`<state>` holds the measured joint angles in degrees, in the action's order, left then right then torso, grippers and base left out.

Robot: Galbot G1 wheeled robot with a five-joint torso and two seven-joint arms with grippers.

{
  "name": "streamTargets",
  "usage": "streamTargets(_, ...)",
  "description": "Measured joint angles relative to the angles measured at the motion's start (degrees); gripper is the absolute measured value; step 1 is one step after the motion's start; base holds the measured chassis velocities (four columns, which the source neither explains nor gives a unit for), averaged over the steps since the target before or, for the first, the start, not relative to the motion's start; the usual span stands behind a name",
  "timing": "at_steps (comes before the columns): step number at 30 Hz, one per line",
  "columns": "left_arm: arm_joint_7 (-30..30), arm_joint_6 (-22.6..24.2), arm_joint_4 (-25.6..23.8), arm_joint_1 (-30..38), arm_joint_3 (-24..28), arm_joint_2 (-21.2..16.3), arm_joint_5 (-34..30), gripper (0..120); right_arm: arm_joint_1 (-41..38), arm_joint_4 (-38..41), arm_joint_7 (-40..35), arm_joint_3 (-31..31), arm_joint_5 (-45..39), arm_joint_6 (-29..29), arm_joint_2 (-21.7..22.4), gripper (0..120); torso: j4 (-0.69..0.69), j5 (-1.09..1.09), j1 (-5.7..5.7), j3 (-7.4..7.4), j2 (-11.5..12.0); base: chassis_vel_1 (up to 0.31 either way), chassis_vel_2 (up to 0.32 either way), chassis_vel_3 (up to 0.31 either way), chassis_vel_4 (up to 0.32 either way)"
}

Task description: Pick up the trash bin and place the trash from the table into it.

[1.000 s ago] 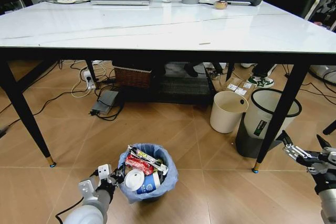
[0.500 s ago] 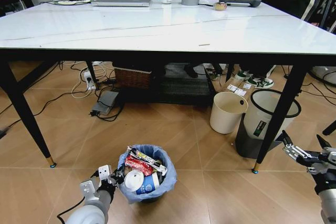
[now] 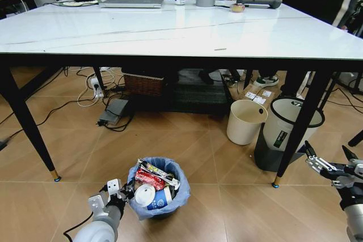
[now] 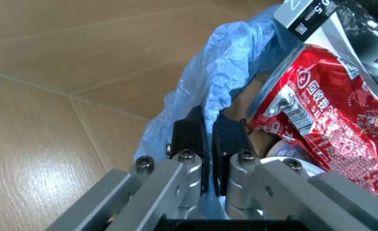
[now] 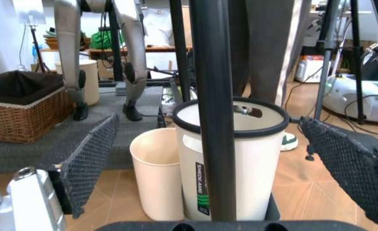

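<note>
You're over a brown tiled floor (image 3: pixel 187 134) — cables (image 3: pixel 74 103), a wicker basket (image 3: pixel 143 83) and a dark mat (image 3: pixel 198 96) lie ahead.

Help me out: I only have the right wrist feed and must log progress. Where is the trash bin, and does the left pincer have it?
Observer: The trash bin stands on the floor in front of the table, with the left pincer at its rim.
Operator: Closed on it?
Observer: Yes, the left wrist view shows its fingers pinched shut on the blue bag at the rim.
Operator: Anything inside?
Observer: A red drink can, a white round lid and a paper cup.
Operator: And my right pincer?
Observer: The right pincer hangs open beside a table leg.
</note>
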<state>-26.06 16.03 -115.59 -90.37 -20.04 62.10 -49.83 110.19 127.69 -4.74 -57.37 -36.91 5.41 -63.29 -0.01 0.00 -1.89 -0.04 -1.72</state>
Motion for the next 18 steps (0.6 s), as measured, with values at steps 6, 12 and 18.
streamTargets(6,0.1,0.0,0.8,0.7,0.4,0.2,0.1,0,0.0,0.0,0.0,0.0,0.0,0.0,0.0,100,0.0,0.0,-0.01,0.0,-0.1,0.0,0.0,0.0,0.0)
streamTargets(12,0.6,-0.1,1.7,1.1,0.7,0.5,0.4,0,0.0,0.0,0.0,0.0,0.0,0.0,0.0,100,0.0,0.0,-0.02,0.0,-0.1,0.0,0.0,0.0,0.0)
streamTargets(18,0.7,-0.2,1.9,1.3,0.8,0.6,0.5,0,0.0,0.0,0.0,0.0,0.0,0.0,0.0,100,0.0,0.0,-0.02,0.0,-0.1,0.0,0.0,0.0,0.0)
